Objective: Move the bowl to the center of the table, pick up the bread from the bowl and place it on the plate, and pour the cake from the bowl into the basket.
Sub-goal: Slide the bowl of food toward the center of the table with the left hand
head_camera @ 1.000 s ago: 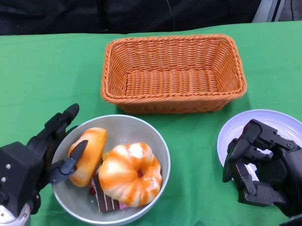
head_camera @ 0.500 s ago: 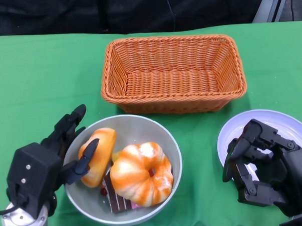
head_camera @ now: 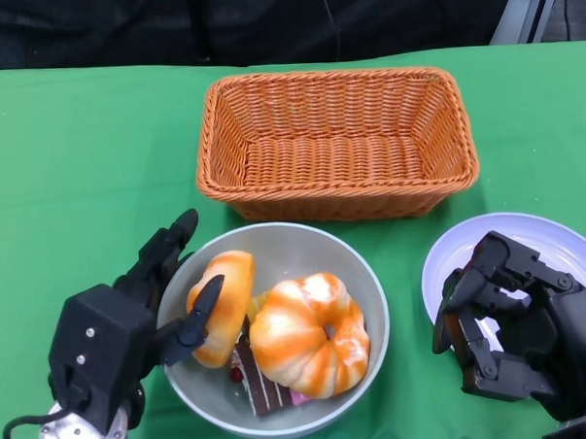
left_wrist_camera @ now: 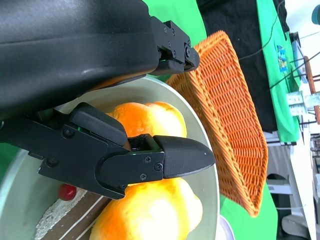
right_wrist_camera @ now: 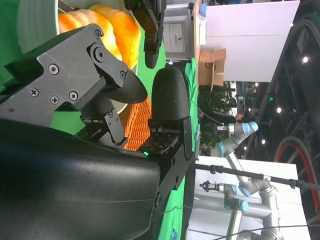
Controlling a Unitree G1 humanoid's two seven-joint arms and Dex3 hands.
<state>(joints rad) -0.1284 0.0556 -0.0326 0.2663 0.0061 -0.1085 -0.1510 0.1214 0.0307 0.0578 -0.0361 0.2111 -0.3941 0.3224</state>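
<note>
A grey bowl (head_camera: 286, 247) sits at the table's near middle, just in front of the wicker basket (head_camera: 336, 145). It holds a long orange roll (head_camera: 224, 302), a ring-shaped orange bread (head_camera: 308, 334) and a slice of chocolate cake (head_camera: 262, 388) partly under them. My left hand (head_camera: 113, 339) openly straddles the bowl's left rim, thumb inside against the roll (left_wrist_camera: 150, 117), fingers outside. My right hand (head_camera: 516, 322) hovers over the near part of the white plate (head_camera: 557, 239), fingers loosely bent and apart, holding nothing.
The basket (left_wrist_camera: 232, 115) is empty and stands on the green cloth behind the bowl. The plate lies at the right, near the table's front edge. Green cloth shows between bowl and plate.
My left hand has slid the bowl and its contents to the right, toward the table's middle. The right hand, plate and basket have stayed put.
</note>
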